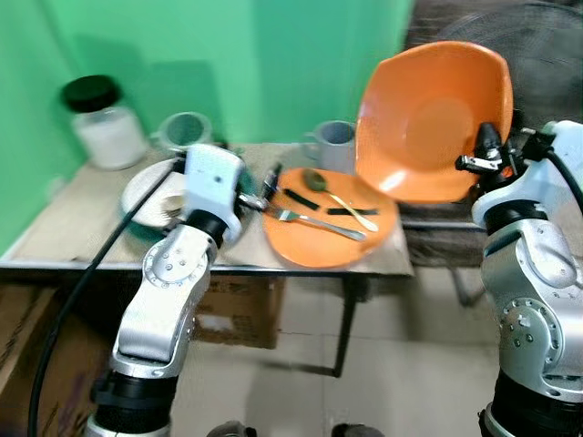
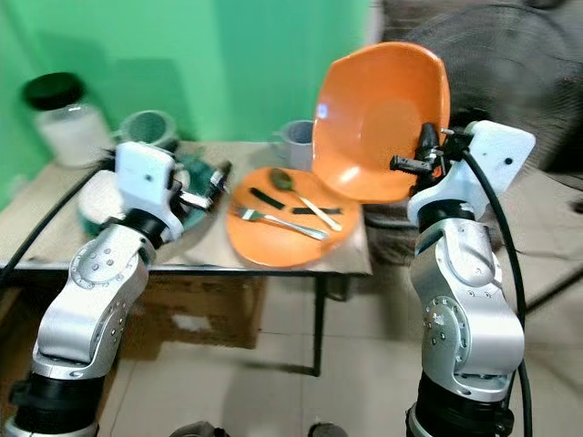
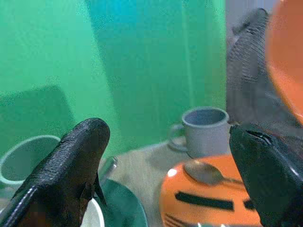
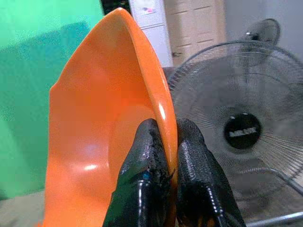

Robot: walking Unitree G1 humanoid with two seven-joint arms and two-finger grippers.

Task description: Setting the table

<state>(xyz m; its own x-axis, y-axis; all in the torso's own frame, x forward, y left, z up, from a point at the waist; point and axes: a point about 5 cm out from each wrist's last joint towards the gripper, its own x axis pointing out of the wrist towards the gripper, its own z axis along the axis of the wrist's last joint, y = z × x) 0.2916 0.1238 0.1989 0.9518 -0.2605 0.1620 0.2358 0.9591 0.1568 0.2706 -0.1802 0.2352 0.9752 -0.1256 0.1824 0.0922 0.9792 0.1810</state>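
My right gripper (image 1: 483,150) is shut on the rim of an orange bowl (image 1: 428,118), which it holds tilted on edge in the air above the table's right end; the fingers (image 4: 147,151) pinch the rim from both sides. An orange plate (image 1: 301,244) lies on the table below it, carrying a fork (image 1: 314,221), a spoon (image 1: 332,196) and black-handled cutlery. My left gripper (image 1: 261,191) hovers open just left of that plate, over a green plate with a white bowl (image 1: 150,196). A grey mug (image 3: 204,130) stands behind the orange plate.
A green mug (image 1: 185,130) and a white jar with a black lid (image 1: 102,123) stand at the back left of the table (image 1: 73,228), against a green wall. A standing fan (image 4: 241,123) is at the right. Cardboard boxes (image 1: 237,314) sit under the table.
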